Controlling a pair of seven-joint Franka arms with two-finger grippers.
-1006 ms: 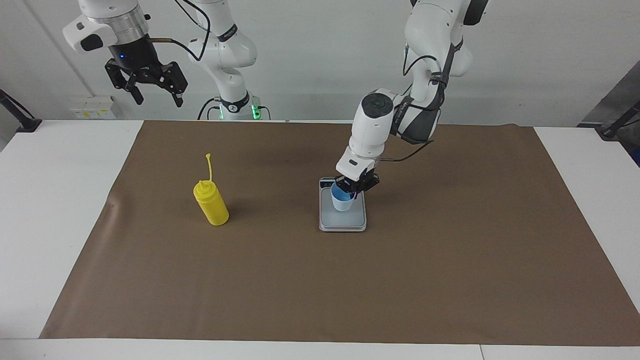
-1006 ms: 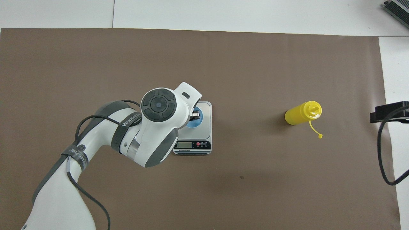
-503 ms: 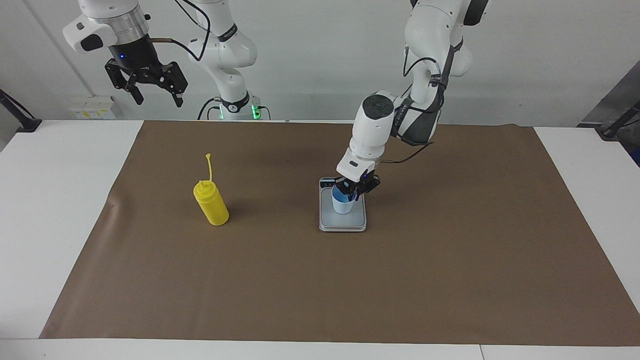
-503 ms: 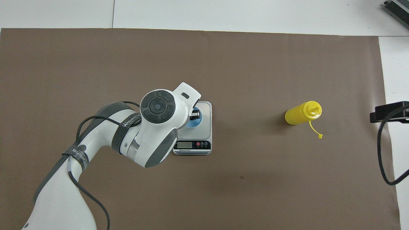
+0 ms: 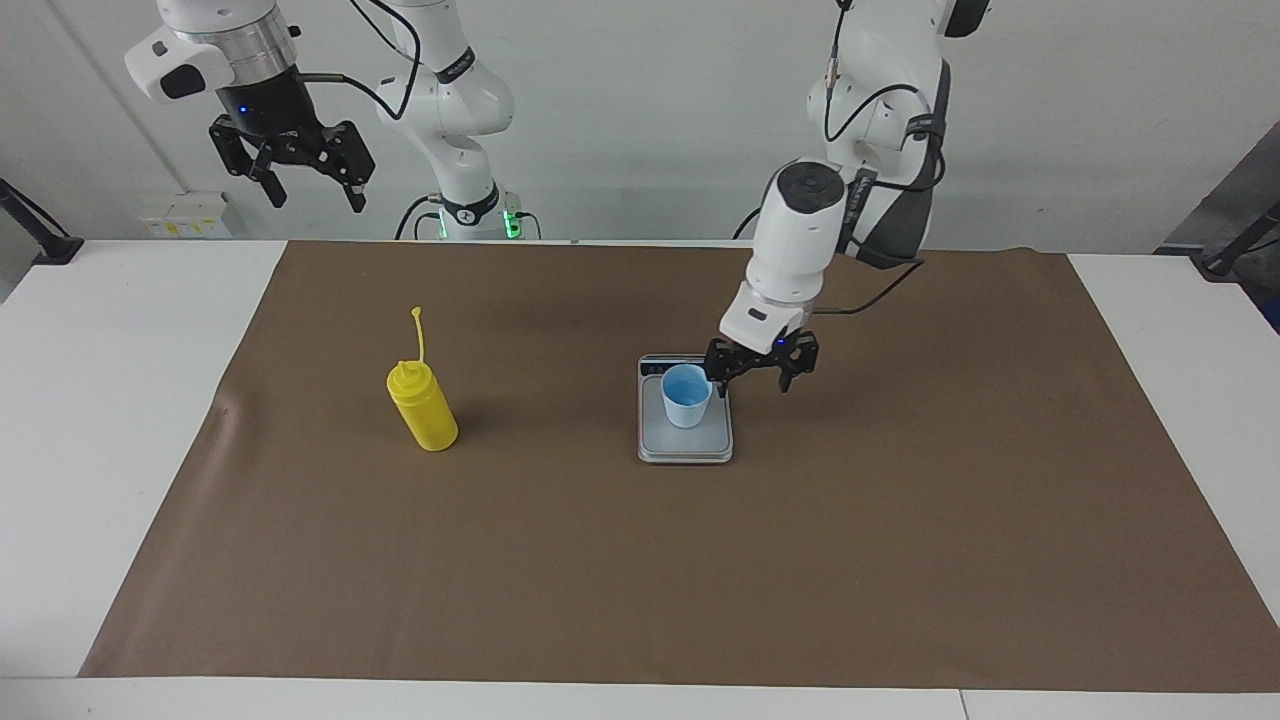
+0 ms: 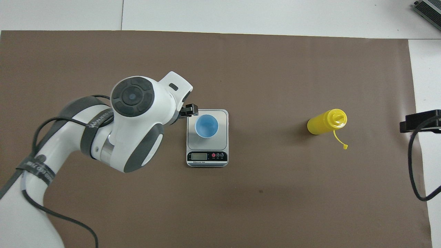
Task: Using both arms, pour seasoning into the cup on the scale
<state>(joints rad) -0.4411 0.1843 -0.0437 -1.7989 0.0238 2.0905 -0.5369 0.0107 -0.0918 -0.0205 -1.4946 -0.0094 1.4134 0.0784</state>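
At the right arm's end of the table the right gripper (image 5: 308, 185) hangs high in the air, over the table's edge by the wall, its two fingers spread wide and holding nothing; this arm waits. Only the facing view shows those fingers; the overhead view catches just a black piece of that gripper (image 6: 419, 121) and a loop of cable at its margin.

The seasoning (image 5: 422, 405) stands upright on the brown mat (image 5: 560, 560), toward the right arm's end and well apart from the scale, its thin cap strap rising above the nozzle. From overhead the bottle (image 6: 326, 122) shows its nozzle top, and the strap trails off toward the robots.

The scale (image 5: 686, 443) lies near the middle of the mat. The cup (image 5: 687, 395) stands upright on its weighing plate, open side up. The overhead view shows more plainly than the facing view: the scale's (image 6: 222, 117) dark display strip with its small buttons on the edge nearer the robots, and the cup's (image 6: 206, 126) round blue inside.

The left gripper (image 5: 761, 368) is just beside the cup, at the scale's edge toward the left arm's end, fingers spread open and gripping nothing. In the overhead view the arm's white wrist covers most of it, and only a black tip of the gripper (image 6: 188, 110) shows beside the scale.

The mat covers most of a white table (image 5: 120, 400). A plain pale wall (image 5: 640, 120) rises at the robots' end.
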